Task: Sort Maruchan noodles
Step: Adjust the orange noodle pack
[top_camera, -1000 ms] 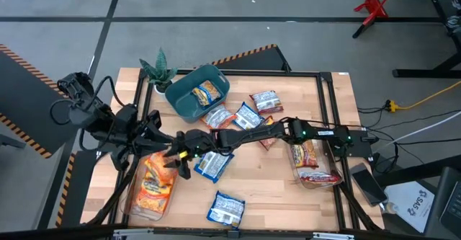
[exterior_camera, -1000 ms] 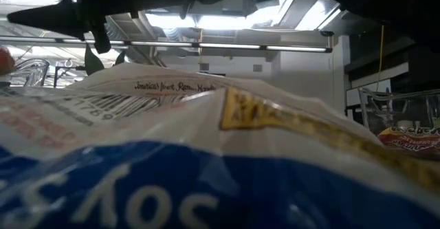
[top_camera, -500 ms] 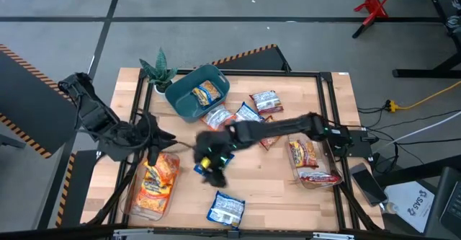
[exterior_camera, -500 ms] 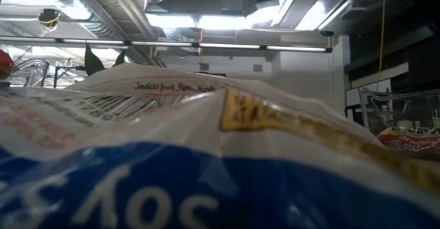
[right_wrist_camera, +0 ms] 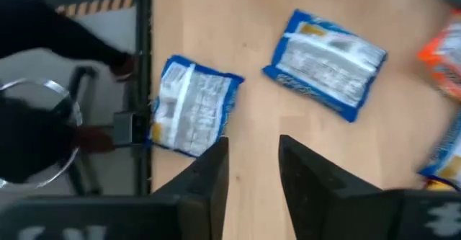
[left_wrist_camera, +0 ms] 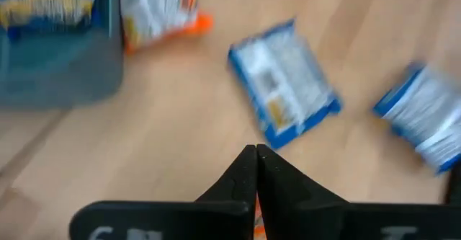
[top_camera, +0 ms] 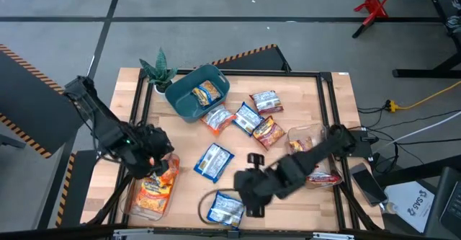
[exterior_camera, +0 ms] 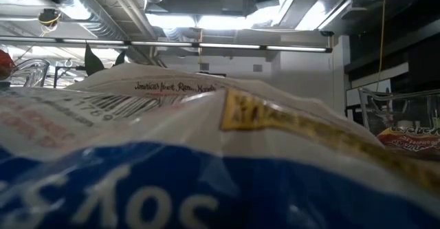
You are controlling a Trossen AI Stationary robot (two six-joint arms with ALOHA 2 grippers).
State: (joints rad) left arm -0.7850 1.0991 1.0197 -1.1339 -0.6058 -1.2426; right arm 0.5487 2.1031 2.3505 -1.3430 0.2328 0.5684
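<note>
Maruchan noodle packets lie spread over the wooden table. One blue-white packet (top_camera: 214, 161) lies flat mid-table and another (top_camera: 225, 210) near the front edge. Both show in the right wrist view, the mid-table one (right_wrist_camera: 328, 60) and the front one (right_wrist_camera: 191, 110). My right gripper (top_camera: 247, 199) hangs open between them with nothing between its fingers (right_wrist_camera: 252, 161). My left gripper (top_camera: 158, 156) is shut and empty (left_wrist_camera: 256, 161). It points down over the far end of the left clear tray (top_camera: 131, 197), which holds orange packets (top_camera: 153, 186).
A teal bin (top_camera: 189, 104) at the back holds one packet (top_camera: 207, 92). Several packets lie loose around (top_camera: 248, 117). A right clear tray (top_camera: 311, 133) holds red packets (top_camera: 317, 176). A small plant (top_camera: 158, 70) stands at the back left. One packet (exterior_camera: 206, 153) fills the low view.
My right gripper has drawn back from beside my left gripper, passed over the mid-table blue packet and gone toward the table's near edge, rising and tipping further down. My left gripper has sunk and tipped downward over the left tray. The packets have stayed where they were.
</note>
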